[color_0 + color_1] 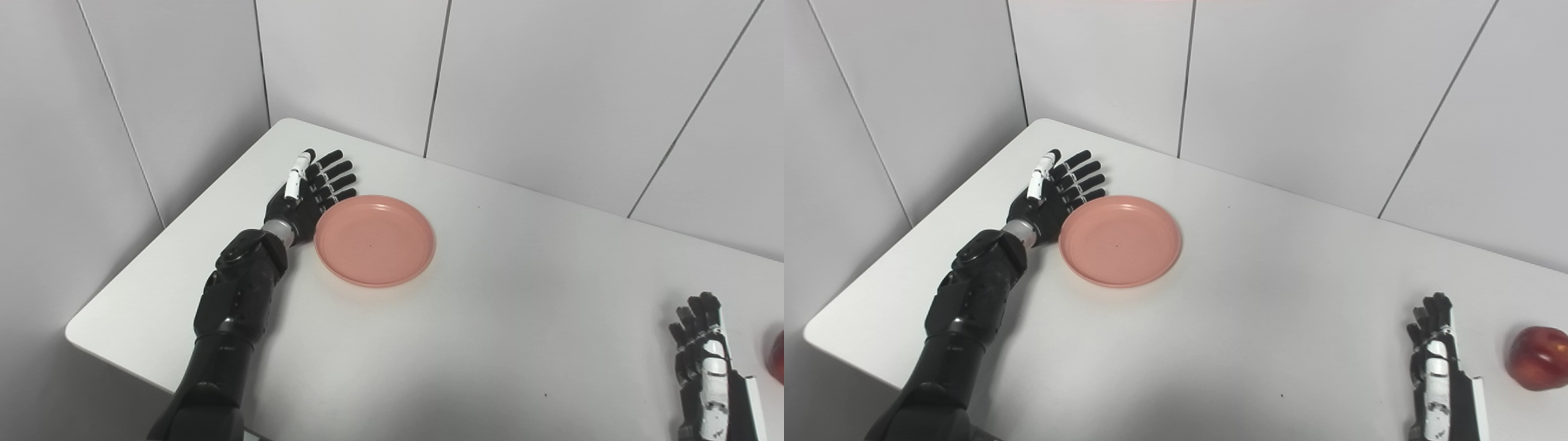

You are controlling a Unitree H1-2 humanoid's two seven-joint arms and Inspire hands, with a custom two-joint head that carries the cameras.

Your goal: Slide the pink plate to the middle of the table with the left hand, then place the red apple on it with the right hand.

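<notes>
Fingers of the black robotic left hand (309, 190) are lying stretched out and fanned apart, palm edge standing against the outer rim of the round pink plastic plate (375, 240), apparently so the flat of the hand is serving as a pusher toward the centre of the white desk (490, 318). The plate is sitting near the desk's far left corner, empty. The shiny red apple (1538, 358) is resting at the desk's right edge, just beside the black-and-white right hand (1436, 358), which is waiting with fingers straight, close together, holding nothing
</notes>
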